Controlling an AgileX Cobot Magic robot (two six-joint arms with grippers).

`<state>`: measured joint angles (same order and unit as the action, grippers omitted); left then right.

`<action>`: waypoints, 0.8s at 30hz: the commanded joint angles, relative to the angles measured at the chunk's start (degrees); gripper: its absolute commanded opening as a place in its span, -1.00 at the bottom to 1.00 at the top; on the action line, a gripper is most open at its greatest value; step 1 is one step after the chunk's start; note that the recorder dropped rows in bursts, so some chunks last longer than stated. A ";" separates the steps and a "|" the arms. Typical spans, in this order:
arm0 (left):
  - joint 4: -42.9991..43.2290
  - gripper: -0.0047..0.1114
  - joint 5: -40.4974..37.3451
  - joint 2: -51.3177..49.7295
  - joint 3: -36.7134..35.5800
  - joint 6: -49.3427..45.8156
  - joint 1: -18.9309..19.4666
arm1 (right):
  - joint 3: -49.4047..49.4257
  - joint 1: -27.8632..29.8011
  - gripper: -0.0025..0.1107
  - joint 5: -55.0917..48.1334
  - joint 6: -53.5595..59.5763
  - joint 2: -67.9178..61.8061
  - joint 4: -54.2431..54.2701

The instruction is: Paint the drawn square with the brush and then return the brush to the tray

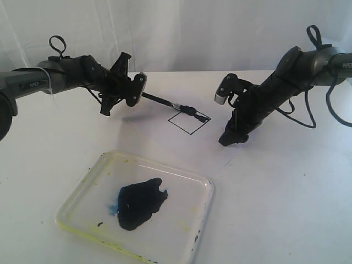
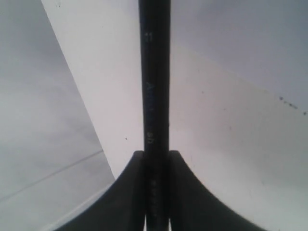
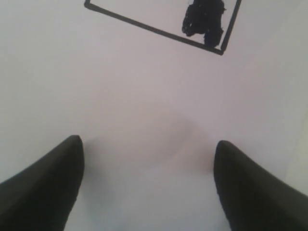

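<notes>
While only one corner of the drawn square (image 1: pixel 190 122) carries a dark dab (image 1: pixel 196 114), painting looks barely started imo: the left hand (image 1: pixel 137 88) pinches the brush (image 1: pixel 162 100) by its handle, tip on that corner, and next it needs strokes across the blank rest. The right hand (image 1: pixel 231 139) hangs spread just beside the square, not blocking, and the tray (image 1: pixel 210 190) sits well apart on the tabletop (image 1: pixel 286 192).

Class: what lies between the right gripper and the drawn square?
Only bare white paper separates the right gripper from the drawn square; the right wrist view shows it.
</notes>
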<state>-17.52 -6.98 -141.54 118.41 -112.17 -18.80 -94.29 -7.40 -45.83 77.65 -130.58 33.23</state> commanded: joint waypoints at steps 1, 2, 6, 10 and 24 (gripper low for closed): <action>0.15 -0.92 -1.16 0.13 0.36 -8.66 -0.09 | 0.55 -0.13 0.29 0.96 1.03 -0.92 -1.37; 0.13 -0.92 -1.16 0.13 0.36 -8.66 -0.21 | 0.55 -0.13 0.29 0.96 1.03 -0.92 -1.37; 2.66 -0.92 -1.27 0.13 0.36 -8.66 -1.01 | 0.55 -0.13 0.29 0.96 1.03 -0.92 -1.37; 4.96 -0.92 -0.13 0.13 0.36 -8.66 -1.84 | 0.55 -0.13 0.29 0.96 1.03 -0.92 -1.37; 6.90 -0.92 2.70 0.23 3.93 -8.66 -2.97 | 0.55 -0.13 0.29 1.18 1.03 -0.92 -1.37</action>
<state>-11.21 -4.02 -141.54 121.13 -112.17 -20.98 -94.29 -7.40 -45.51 77.65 -130.58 33.23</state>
